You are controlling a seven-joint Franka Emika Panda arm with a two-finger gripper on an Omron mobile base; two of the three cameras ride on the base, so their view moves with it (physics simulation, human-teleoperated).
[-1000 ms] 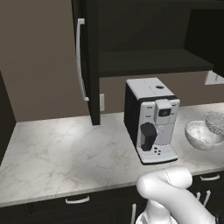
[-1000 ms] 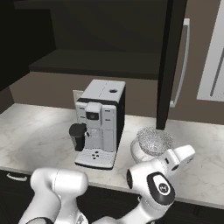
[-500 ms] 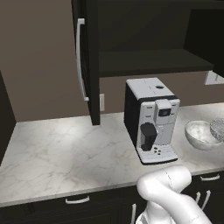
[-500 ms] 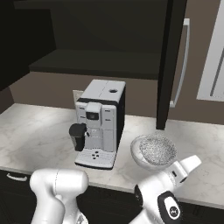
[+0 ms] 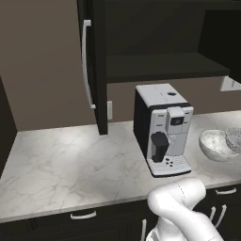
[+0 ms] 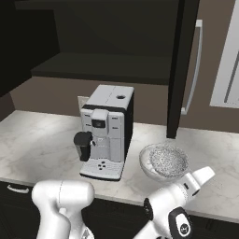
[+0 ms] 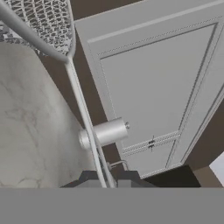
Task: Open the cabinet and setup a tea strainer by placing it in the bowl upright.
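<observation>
The black upper cabinet (image 5: 155, 42) stands open, its door (image 5: 94, 70) swung out with a silver bar handle; the right base view shows the door (image 6: 183, 65) edge-on. The marbled bowl (image 6: 145, 164) rests on the counter right of the coffee machine. The tea strainer's mesh basket (image 6: 167, 160) lies inside the bowl, toward its right side (image 5: 234, 139). In the hand view my gripper (image 7: 107, 177) is shut on the end of the strainer's thin handle (image 7: 83, 111), which runs up to the basket (image 7: 43, 19). I cannot tell whether the basket touches the bowl's floor.
A white and black coffee machine (image 5: 162, 129) stands mid-counter, left of the bowl (image 5: 212, 143). The marble counter (image 5: 66, 164) stretches left of it. Low black drawers (image 5: 82, 216) run under the counter's front edge. A white panelled window frame (image 7: 162, 74) lies right of the bowl.
The strainer has come down from above the bowl into it, and my arm has dropped lower with it. In the last half second almost nothing moved.
</observation>
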